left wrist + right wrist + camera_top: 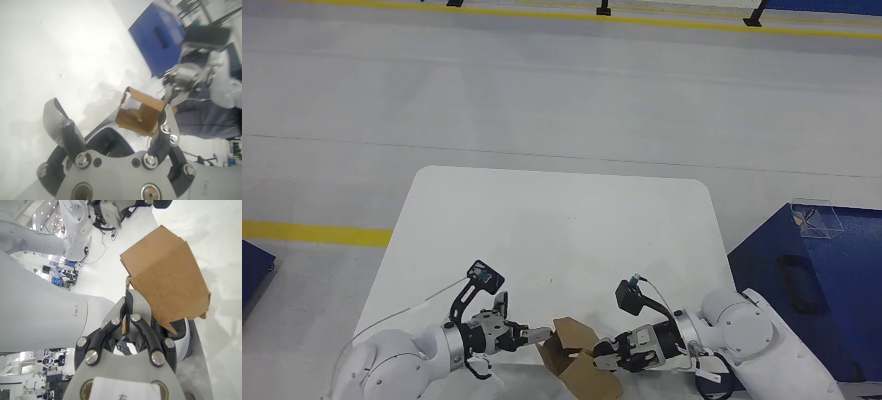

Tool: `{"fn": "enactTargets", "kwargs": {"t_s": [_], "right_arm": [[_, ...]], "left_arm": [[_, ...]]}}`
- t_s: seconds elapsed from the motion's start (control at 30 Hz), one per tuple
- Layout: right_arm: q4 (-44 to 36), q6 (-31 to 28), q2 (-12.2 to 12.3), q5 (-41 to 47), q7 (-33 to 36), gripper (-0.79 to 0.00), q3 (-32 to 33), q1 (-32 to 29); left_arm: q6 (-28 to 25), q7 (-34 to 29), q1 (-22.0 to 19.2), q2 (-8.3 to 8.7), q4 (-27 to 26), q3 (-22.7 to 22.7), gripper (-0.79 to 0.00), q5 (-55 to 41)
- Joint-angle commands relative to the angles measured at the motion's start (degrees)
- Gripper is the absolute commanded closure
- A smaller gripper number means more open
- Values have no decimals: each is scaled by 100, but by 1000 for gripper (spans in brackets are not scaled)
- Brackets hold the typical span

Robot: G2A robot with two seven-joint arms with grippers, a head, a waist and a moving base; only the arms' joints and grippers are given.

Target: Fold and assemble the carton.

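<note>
The carton (166, 275) is clamped by one flap (127, 283) in the right pincer (128, 294), just ahead of the spread left pincer (110, 104), by whose push the flap could be torn.

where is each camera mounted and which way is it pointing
Top view: above the arms, looking down at the white table; the left gripper and right gripper flank the carton.
Left wrist view: on the left wrist, looking past the open left gripper at the carton, with the right gripper beyond.
Right wrist view: on the right wrist, looking along the right gripper, shut on a carton flap.
Shared: all three show the carton.
</note>
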Motion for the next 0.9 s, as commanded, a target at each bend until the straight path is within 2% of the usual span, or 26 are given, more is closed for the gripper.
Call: {"fn": "enactTargets", "kwargs": {"t_s": [0.0, 0.17, 0.57, 0.87], "right_arm": [[-25, -22, 10, 2, 16, 0, 6, -18], [-70, -32, 33, 15, 8, 0, 7, -35], [-167, -83, 98, -83, -43, 0, -115, -54], [-138, -141, 130, -121, -102, 0, -259, -36]], "left_arm": [[25, -275, -107, 11, -30, 198, -785, 441], [125, -750, -318, 19, 38, 518, -785, 594], [205, -975, -935, -52, 722, 1283, -785, 195], [201, -1227, -1132, -16, 789, 1196, -785, -349]]}}
